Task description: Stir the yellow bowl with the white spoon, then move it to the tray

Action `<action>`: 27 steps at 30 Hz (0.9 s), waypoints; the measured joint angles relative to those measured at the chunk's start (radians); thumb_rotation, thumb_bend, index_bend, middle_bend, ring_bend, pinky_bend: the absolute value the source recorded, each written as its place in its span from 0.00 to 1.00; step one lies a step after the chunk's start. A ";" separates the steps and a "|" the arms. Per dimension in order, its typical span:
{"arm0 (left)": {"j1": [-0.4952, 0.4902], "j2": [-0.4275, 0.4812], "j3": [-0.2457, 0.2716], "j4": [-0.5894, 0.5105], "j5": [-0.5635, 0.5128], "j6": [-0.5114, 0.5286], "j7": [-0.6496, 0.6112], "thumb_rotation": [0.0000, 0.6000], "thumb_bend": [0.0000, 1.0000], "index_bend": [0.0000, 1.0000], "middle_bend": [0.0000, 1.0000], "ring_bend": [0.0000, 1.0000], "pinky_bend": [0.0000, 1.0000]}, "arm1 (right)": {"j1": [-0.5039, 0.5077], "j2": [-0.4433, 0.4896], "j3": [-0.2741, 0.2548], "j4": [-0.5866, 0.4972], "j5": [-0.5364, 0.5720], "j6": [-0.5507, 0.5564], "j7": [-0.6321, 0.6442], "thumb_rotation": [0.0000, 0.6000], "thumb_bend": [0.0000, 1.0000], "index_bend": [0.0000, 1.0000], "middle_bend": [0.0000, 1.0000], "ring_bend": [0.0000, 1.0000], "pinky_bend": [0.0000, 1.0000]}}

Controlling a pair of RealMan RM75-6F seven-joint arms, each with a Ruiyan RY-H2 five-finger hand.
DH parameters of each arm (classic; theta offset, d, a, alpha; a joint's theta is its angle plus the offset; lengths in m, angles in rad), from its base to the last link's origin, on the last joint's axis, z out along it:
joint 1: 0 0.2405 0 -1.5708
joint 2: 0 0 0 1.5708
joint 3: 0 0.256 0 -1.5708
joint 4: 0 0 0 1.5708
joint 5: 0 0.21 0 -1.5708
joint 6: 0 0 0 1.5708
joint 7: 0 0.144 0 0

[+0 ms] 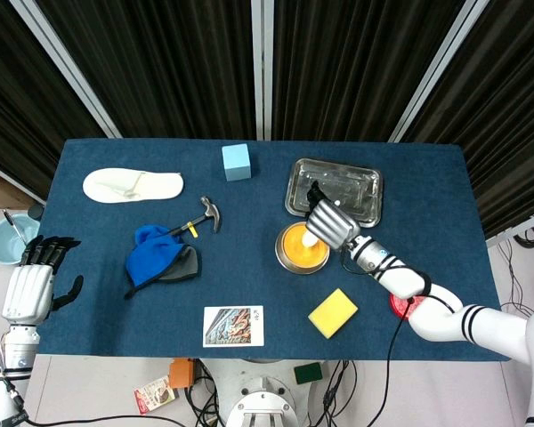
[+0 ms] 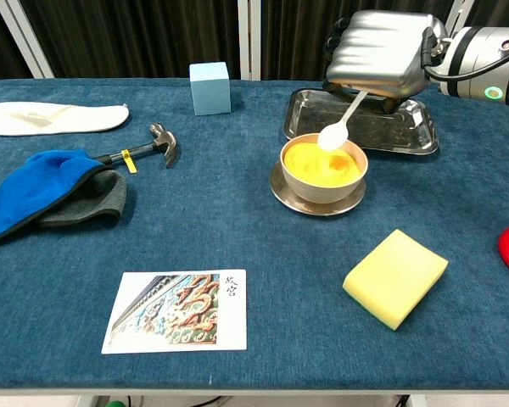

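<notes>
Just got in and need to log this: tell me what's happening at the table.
The robot's right hand holds the white spoon above the yellow bowl, with the spoon's scoop clear of the contents. The bowl sits on a saucer beside the metal tray, which lies just behind it. The left hand hangs open off the table's left edge, holding nothing.

Right hand (image 2: 380,59) is gripping the white spoon (image 2: 340,121) by its handle, back of the hand facing up, fingers curled under; spoon is angling down to the left with its bowl end lowest; right forearm is reaching in from the right side — white with black bands in the head view. Left hand (image 1: 32,283) is hanging off the table's left edge, holding nothing, fingers pointing up and apart.
</notes>
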 measured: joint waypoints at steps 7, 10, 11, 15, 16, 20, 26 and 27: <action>0.008 -0.012 0.004 0.020 -0.005 0.003 -0.019 1.00 0.35 0.23 0.19 0.14 0.09 | 0.048 -0.016 -0.011 0.014 -0.016 -0.054 -0.151 1.00 0.50 0.66 0.50 0.25 0.24; 0.010 -0.017 0.006 0.033 -0.006 0.001 -0.028 1.00 0.35 0.23 0.19 0.14 0.09 | 0.062 -0.026 -0.013 0.030 -0.017 -0.069 -0.195 1.00 0.50 0.66 0.50 0.25 0.24; 0.011 -0.019 0.007 0.036 -0.006 0.001 -0.031 1.00 0.35 0.23 0.19 0.14 0.09 | 0.065 -0.028 -0.014 0.034 -0.017 -0.072 -0.207 1.00 0.50 0.66 0.50 0.25 0.24; 0.014 -0.025 0.008 0.048 -0.008 0.001 -0.041 1.00 0.35 0.23 0.19 0.14 0.09 | 0.078 -0.037 -0.014 0.052 -0.008 -0.089 -0.262 1.00 0.50 0.66 0.50 0.25 0.24; 0.014 -0.026 0.008 0.050 -0.009 0.001 -0.042 1.00 0.35 0.23 0.19 0.14 0.09 | 0.081 -0.041 -0.014 0.057 -0.005 -0.092 -0.273 1.00 0.50 0.66 0.50 0.25 0.24; 0.018 -0.031 0.009 0.057 -0.010 0.001 -0.047 1.00 0.35 0.23 0.19 0.14 0.09 | 0.089 -0.071 -0.017 0.079 0.002 -0.098 -0.313 1.00 0.50 0.67 0.50 0.25 0.24; 0.023 -0.037 0.011 0.067 -0.011 0.003 -0.054 1.00 0.35 0.23 0.19 0.14 0.09 | 0.085 -0.122 -0.024 0.102 0.002 -0.076 -0.332 1.00 0.51 0.69 0.49 0.25 0.24; 0.023 -0.037 0.011 0.068 -0.010 0.004 -0.056 1.00 0.35 0.23 0.19 0.14 0.09 | 0.083 -0.130 -0.024 0.104 0.003 -0.070 -0.329 1.00 0.51 0.69 0.50 0.25 0.24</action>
